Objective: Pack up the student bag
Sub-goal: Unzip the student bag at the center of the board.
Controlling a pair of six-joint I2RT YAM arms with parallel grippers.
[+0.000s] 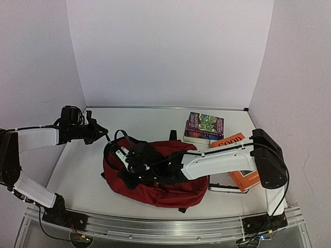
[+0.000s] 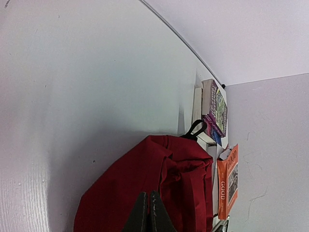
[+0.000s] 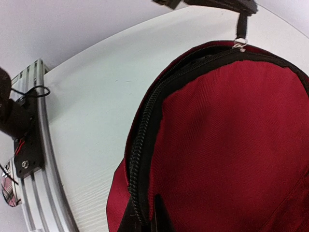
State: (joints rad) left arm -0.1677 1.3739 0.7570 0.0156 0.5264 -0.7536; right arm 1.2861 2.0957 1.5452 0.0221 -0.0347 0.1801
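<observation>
At the middle of the worktop (image 1: 77,170) lies the student bag (image 1: 155,181), a dark-red backpack flat on its side. Its black handle loop sits at the bag's far left edge.

The right gripper (image 1: 126,157) is over the bag's left end, its arm stretched across the bag from the right. In the right wrist view its jaws are closed on the bag's rim, with the black zipper (image 3: 140,140) running down between them. Further along that zipper, a small metal ring (image 3: 239,44) sits at the bag's edge, with a black tab rising from it.

The left gripper (image 1: 101,132) hangs just beyond the bag's far left corner, close to the handle loop. Its jaws are pressed fully together. I cannot tell whether anything is pinched between them.

Behind the bag's right end, a stack of books (image 1: 204,126) with a purple and green cover on top rests near the back wall. Just to the right of the bag lies 1 orange book (image 1: 235,142) with "GOOD" on its cover, partly hidden under the right arm.
</observation>
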